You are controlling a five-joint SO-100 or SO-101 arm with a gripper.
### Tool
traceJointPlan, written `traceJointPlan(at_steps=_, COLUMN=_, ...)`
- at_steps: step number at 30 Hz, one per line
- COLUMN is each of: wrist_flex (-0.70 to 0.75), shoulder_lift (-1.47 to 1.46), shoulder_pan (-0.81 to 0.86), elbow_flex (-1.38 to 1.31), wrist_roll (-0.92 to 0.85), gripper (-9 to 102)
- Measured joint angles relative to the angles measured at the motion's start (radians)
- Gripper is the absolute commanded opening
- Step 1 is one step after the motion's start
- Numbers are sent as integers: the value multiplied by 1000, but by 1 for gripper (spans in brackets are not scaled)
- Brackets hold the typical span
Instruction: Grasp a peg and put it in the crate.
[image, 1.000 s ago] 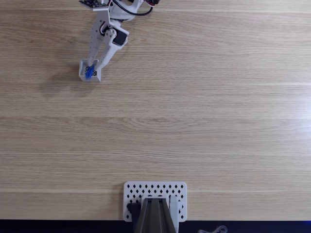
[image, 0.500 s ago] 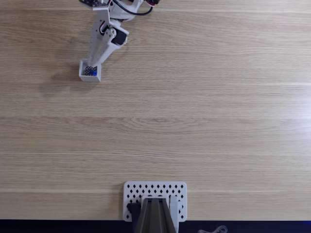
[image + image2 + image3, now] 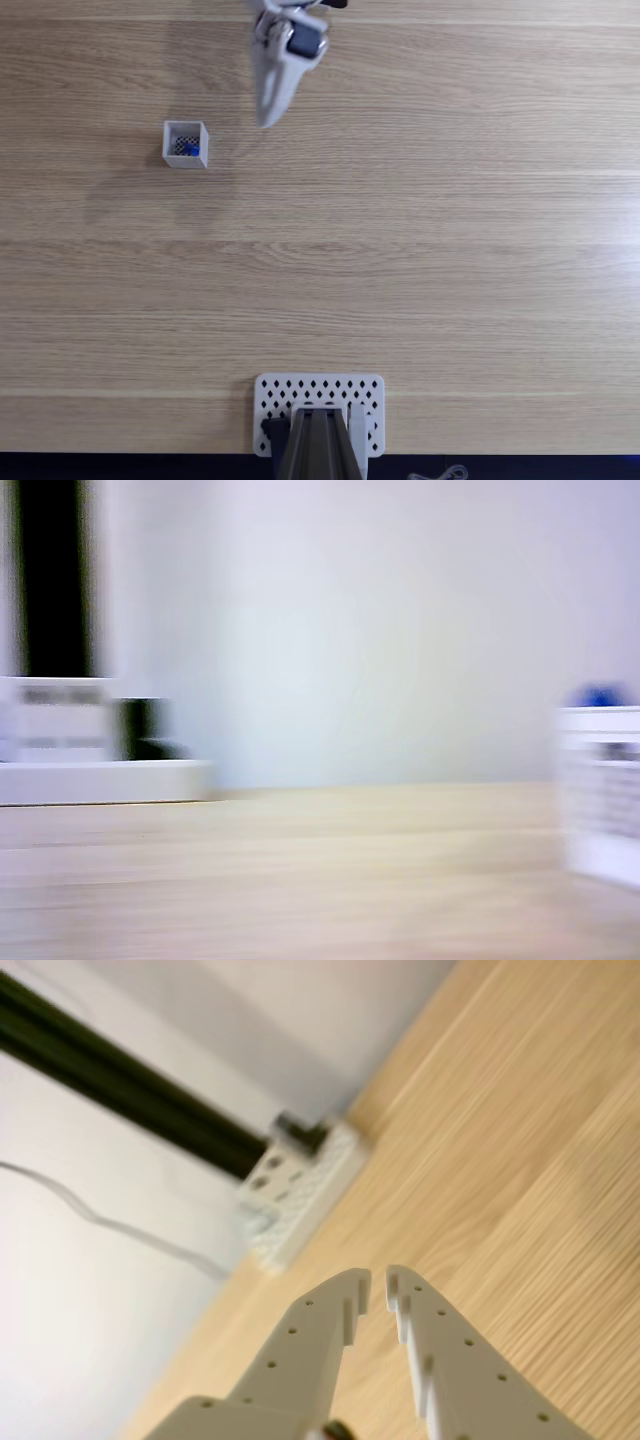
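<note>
Peg (image 3: 188, 149) sits inside the crate (image 3: 185, 127), upper left of the table (image 3: 420, 250) in the fixed view; in the other view a blue blur (image 3: 598, 695) pokes above the crate's rim (image 3: 600, 720). Gripper (image 3: 266, 122) is off to the crate's right, well apart, empty; in the wrist view (image 3: 378, 1282) the fingertips are almost together, a thin gap between them. Placement looks done to me. Risks from here: the peg seems to ride high, so a low sweep of the arm over the crate could flick it out or shove the light crate. Perforated base plate (image 3: 320, 395) at the near edge is out of the way.
</note>
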Motion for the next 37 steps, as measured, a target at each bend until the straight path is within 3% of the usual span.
traceJointPlan(at_steps=7, wrist_flex=390, shoulder_lift=330, shoulder_pan=-135, elbow_flex=3, wrist_roll=446, gripper=0)
traceJointPlan(at_steps=13, wrist_flex=578, shoulder_lift=491, shoulder_pan=-147, elbow_flex=81, wrist_roll=773, gripper=0)
traceJointPlan(at_steps=22, wrist_flex=621, shoulder_lift=695, shoulder_pan=-161, elbow_flex=301, wrist_roll=833, gripper=0)
traceJointPlan(at_steps=31, wrist_flex=782, shoulder_lift=784, shoulder_pan=-169, elbow_flex=305, wrist_roll=833, gripper=0)
traceJointPlan(at_steps=37, wrist_flex=802, shoulder_lift=785, shoulder_pan=-169, elbow_flex=305, wrist_roll=833, gripper=0)
